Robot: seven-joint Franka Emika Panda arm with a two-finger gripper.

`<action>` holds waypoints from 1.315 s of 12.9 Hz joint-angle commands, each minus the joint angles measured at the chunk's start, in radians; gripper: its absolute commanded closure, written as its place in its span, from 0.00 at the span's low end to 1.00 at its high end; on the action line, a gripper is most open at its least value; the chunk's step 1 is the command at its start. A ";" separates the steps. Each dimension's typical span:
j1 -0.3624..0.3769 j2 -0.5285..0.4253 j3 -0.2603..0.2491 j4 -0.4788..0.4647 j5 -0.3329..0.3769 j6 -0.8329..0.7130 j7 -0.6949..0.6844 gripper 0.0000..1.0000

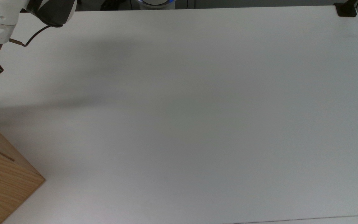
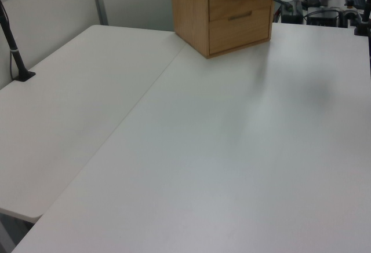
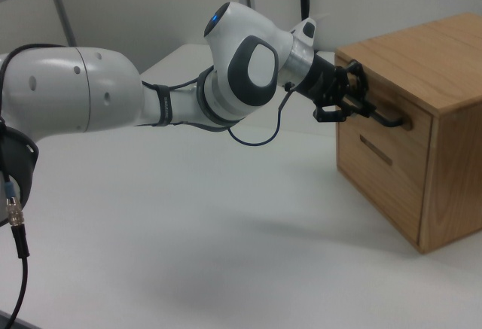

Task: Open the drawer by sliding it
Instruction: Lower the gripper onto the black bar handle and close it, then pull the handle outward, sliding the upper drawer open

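Drawer (image 3: 380, 122) handle sits gripped in the tool (image 3: 360, 108), seen clearly from the right view.

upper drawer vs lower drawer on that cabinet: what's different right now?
The upper drawer has the gripper at its dark bar handle; the lower drawer has nothing at it.
The upper drawer's handle stands out dark from the panel; the lower drawer's handle is a thin slot cut into its front.
Both are light wood panels set in the same cabinet, and neither visibly sticks out from its front.
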 commanded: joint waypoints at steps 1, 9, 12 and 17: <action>-0.003 -0.084 -0.013 -0.095 -0.023 0.037 0.010 0.92; 0.033 -0.351 -0.011 -0.375 -0.023 0.028 0.010 0.93; 0.067 -0.454 -0.010 -0.480 -0.021 -0.005 0.013 0.93; 0.142 -0.546 -0.007 -0.521 -0.012 -0.181 0.017 0.93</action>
